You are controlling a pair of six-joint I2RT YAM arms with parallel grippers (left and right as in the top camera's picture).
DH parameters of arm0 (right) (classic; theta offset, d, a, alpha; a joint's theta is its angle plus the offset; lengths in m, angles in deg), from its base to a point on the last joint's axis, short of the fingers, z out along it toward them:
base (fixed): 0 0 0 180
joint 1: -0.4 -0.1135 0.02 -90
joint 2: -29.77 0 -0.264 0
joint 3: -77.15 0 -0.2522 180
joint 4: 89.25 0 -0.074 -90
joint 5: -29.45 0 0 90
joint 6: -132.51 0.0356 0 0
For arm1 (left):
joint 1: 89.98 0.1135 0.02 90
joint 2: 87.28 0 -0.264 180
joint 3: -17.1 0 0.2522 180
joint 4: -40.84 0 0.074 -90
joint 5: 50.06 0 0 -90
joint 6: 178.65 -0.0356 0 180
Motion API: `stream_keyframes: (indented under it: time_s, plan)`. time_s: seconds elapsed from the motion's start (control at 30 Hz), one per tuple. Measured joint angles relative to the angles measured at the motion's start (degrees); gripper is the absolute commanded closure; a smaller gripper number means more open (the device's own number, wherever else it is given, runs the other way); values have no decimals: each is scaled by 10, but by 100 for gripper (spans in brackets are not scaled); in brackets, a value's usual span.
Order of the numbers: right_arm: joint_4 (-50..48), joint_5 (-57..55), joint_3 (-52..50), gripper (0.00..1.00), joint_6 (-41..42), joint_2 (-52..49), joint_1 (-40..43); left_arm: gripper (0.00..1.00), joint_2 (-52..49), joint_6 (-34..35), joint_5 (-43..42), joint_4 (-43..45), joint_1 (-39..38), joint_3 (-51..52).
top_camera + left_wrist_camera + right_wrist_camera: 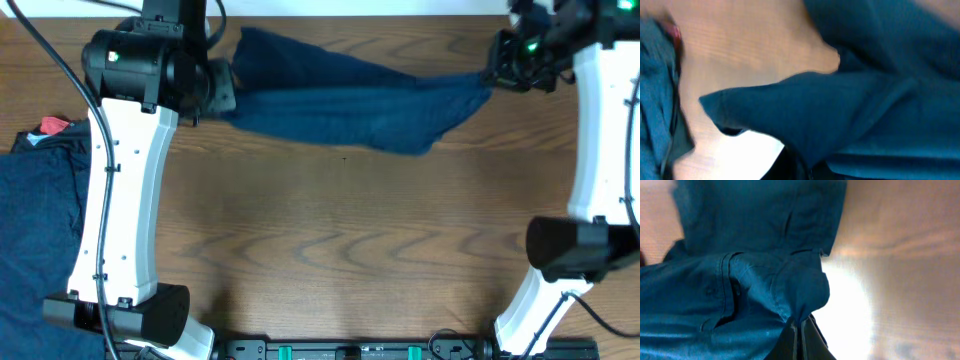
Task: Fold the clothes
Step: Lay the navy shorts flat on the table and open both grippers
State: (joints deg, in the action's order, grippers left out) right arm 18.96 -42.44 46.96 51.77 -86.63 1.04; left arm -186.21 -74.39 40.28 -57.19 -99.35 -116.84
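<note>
We held the wrinkled dark navy-blue fabric garment (340, 95) stretched across the far side of the brown wooden table (340, 250), left gripper (222, 88) and right gripper (492, 72) each clamped on one end. Either thin pinch might slip, bunching it.

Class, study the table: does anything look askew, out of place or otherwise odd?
Yes. The navy garment is stretched between the left gripper and the right gripper at the far side of the table, twisted and bunched rather than flat. At the left, a crumpled navy pile has a red piece poking out.
</note>
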Motion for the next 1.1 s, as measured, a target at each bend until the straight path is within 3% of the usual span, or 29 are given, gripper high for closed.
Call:
stream_keyframes:
  time_s: [0.17,0.23,0.27,0.37,0.43,0.5,0.53,0.57,0.63,0.7,1.1]
  plan:
    - [9,-13,-2,99,-4,-33,-26,92,-1,0,-13,-42,4,2]
    - [9,-16,-2,99,-4,-35,-34,83,-1,-2,-14,-43,4,4]
    - [9,-17,-2,99,-4,-35,-38,83,-1,-2,-15,-43,4,5]
    - [9,-19,-2,99,-5,-35,-47,61,-1,-3,-15,-43,5,6]
    - [9,-21,-2,99,-6,-35,-49,60,-2,-6,-15,-43,6,6]
    - [9,-21,-2,54,-4,-35,-50,50,-3,-7,-15,-44,7,6]
    - [7,-22,-2,38,-7,-35,-50,46,-4,-8,-15,-44,7,6]
    - [5,-22,-2,31,-7,-35,-50,44,-5,-7,-15,-44,6,6]
    - [-3,-23,-2,28,-8,-35,-50,45,-11,-7,-15,-44,7,6]
    - [-17,-24,-2,2,-9,-35,-50,45,-19,-7,-15,-39,7,6]
    - [-27,-3,-2,1,-37,-36,0,44,-90,-8,-15,-14,7,6]
